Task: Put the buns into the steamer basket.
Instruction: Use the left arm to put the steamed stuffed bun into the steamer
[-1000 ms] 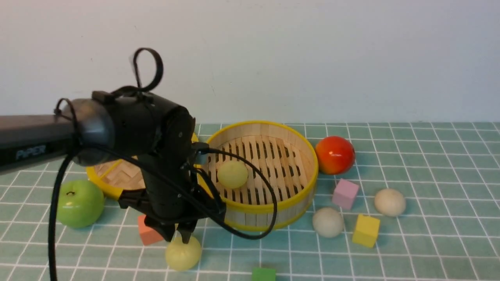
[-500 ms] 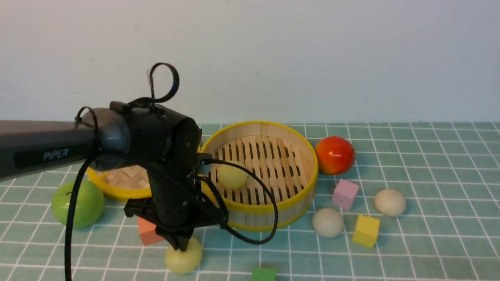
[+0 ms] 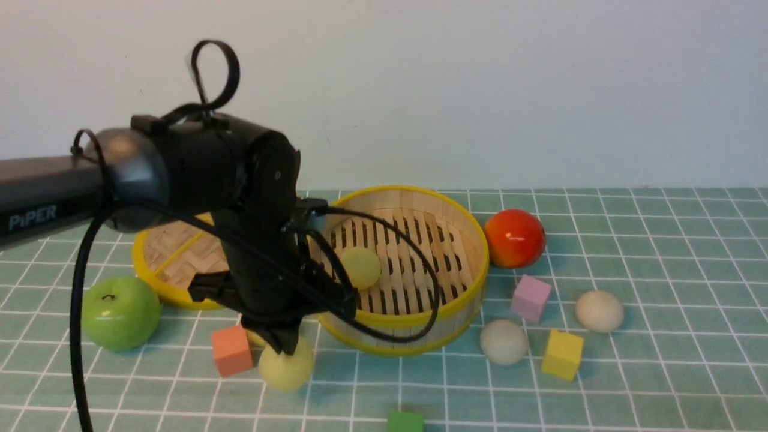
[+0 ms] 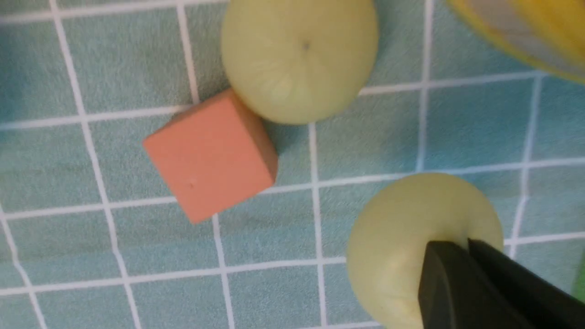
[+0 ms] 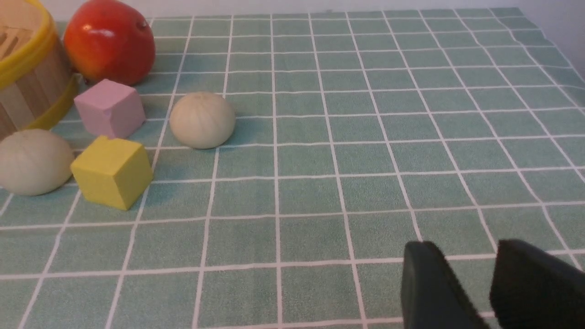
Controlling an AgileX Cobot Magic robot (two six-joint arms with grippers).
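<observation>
Just before the basket (image 3: 408, 333), left gripper (image 3: 287, 347) fingers clamp a yellow-green bun (image 3: 288, 375); right gripper (image 5: 470, 258) fingers apart, empty, over cloth (image 5: 320, 160).

basket (image 3: 462, 312): centre of counter (image 3: 660, 360) | inside: bun (image 3: 360, 267) | left: lid (image 3: 168, 258), apple (image 3: 120, 312) before it | right: fruit (image 3: 514, 238) | front left: cube (image 3: 231, 351) beside bun (image 3: 288, 375) | front right: bun (image 3: 504, 341), bun (image 3: 598, 310), cubes (image 3: 531, 297) between

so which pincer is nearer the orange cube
Left. The left pincer is shut on a yellow-green bun close beside the orange cube. The right pincer hangs open over the checked cloth, past the yellow cube, far to the orange cube's right.
</observation>
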